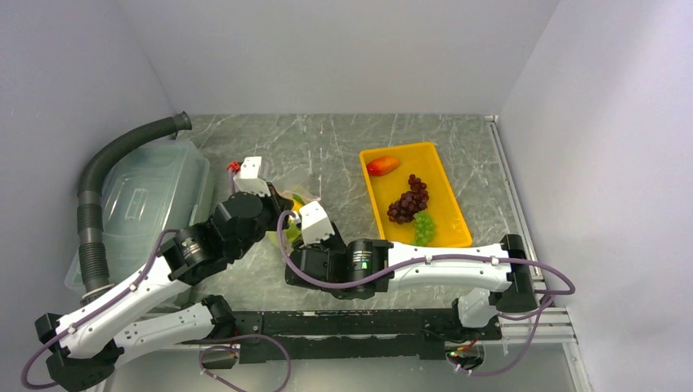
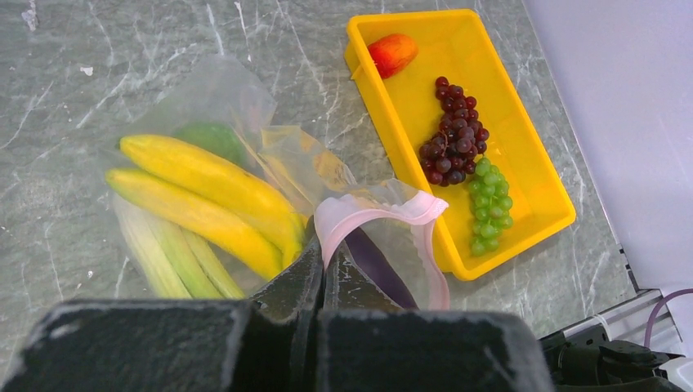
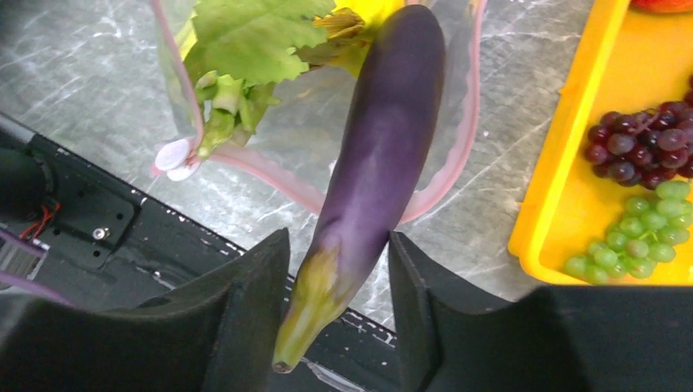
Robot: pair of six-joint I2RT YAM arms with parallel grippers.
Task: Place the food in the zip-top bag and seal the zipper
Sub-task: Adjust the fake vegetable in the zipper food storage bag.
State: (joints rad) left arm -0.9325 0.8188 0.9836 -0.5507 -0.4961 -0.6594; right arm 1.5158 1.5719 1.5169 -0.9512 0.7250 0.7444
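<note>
My left gripper (image 2: 319, 261) is pinched shut on the pink mouth strip (image 2: 368, 208) of the clear crinkly plastic bag (image 2: 221, 90). The right gripper (image 3: 337, 245) is closing on the long purple eggplant (image 3: 384, 147), tip at 12 o'clock inside the mouth.

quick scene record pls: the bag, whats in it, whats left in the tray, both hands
bag: zip-top bag, mouth open, zipper unsealed
inside: bananas, leek, green round fruit
entering: eggplant, tip through the mouth, stem end outside
tray: yellow tray holds red-orange fruit, dark grapes, green grapes
left hand: shut, pinching the bag at its mouth
right hand: fingers either side of the eggplant, grip unclear
</note>
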